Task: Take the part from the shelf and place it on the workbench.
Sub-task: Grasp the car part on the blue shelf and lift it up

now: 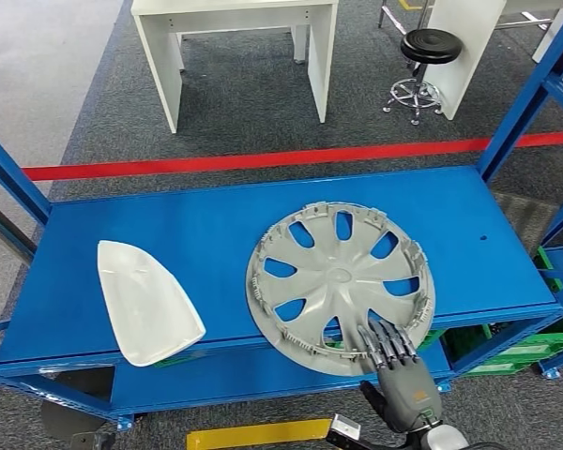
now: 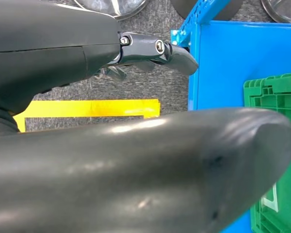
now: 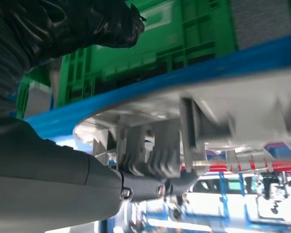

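A grey wheel cover (image 1: pixel 339 281) lies flat on the blue shelf (image 1: pixel 193 216), its near rim hanging over the front edge. My right hand (image 1: pixel 399 375) grips that near rim, fingers laid on top and the thumb below. In the right wrist view a finger (image 3: pixel 155 187) presses against the clips of the wheel cover's rim (image 3: pixel 217 102). A white curved shell part (image 1: pixel 145 302) lies on the shelf to the left, untouched. My left hand (image 2: pixel 137 165) hangs low beside the shelf frame with a finger (image 2: pixel 155 48) stretched out and nothing in it.
Blue uprights stand at the shelf's corners. Green crates (image 1: pixel 540 347) sit on the lower level at the right. Beyond the red floor line (image 1: pixel 265 161) are a white table (image 1: pixel 236 19) and a black stool (image 1: pixel 427 47). Yellow tape (image 1: pixel 257 433) marks the floor by my feet.
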Controlling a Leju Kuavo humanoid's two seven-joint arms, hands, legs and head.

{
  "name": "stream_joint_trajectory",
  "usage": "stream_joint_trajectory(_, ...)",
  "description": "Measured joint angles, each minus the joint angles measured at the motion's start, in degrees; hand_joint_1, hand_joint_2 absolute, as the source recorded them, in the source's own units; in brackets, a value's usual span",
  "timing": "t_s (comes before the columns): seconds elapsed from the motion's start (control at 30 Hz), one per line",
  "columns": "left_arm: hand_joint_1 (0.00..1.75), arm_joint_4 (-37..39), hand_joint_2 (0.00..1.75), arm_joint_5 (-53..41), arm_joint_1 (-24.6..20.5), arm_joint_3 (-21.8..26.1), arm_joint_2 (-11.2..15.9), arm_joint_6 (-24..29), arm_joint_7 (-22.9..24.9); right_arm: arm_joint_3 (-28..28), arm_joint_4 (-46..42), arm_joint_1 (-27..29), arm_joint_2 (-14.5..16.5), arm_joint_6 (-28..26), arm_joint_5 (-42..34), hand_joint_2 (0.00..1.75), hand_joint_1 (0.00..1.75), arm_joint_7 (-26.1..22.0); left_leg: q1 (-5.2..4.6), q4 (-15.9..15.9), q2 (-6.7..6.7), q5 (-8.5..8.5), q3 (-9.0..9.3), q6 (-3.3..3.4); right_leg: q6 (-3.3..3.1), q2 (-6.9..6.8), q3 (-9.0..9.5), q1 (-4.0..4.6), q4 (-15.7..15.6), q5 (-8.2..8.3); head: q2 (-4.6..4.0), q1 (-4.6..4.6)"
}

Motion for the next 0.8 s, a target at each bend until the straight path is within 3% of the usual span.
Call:
stream_joint_trajectory(0.27,0.0,0.03,0.0,-0.16,-0.01,0.55,-0.01,-0.02,0.25,1.96,1.13,-1.78,-1.86,1.54,4.12,1.75,0.05,2.48,0.0,0.0,0.02,0.0,0.06,0.0,0.01,0.03,0.05,0.0,0.0,0.01,0.0,-0.01)
stream_joint_trajectory(0.4,0.0,0.14,0.0,-0.32,-0.01,0.97,-0.01,-0.07,0.44,2.99,1.44,-3.1,-3.31,3.56,8.7,1.75,1.75,5.05,0.0,0.0,0.13,-0.01,0.18,0.0,0.01,0.12,0.14,0.0,-0.02,0.01,0.0,0.01)
stream_joint_trajectory(0.53,0.0,0.29,0.0,-0.45,-0.01,1.27,-0.02,-0.03,0.61,3.52,2.06,-3.76,-3.88,3.59,9.02,1.75,1.75,5.74,0.0,0.0,0.14,-0.01,0.3,0.0,0.04,0.13,0.26,0.0,-0.03,0.03,0.0,0.0)
stream_joint_trajectory(0.8,0.0,0.47,0.0,-0.48,0.37,1.92,-0.02,0.2,0.63,2.97,2.2,-1.97,-2.76,-3.68,-1.88,1.75,1.75,2.13,0.0,0.0,0.12,0.0,0.35,-0.01,0.05,0.02,0.36,0.0,-0.04,0.04,0.0,0.0)
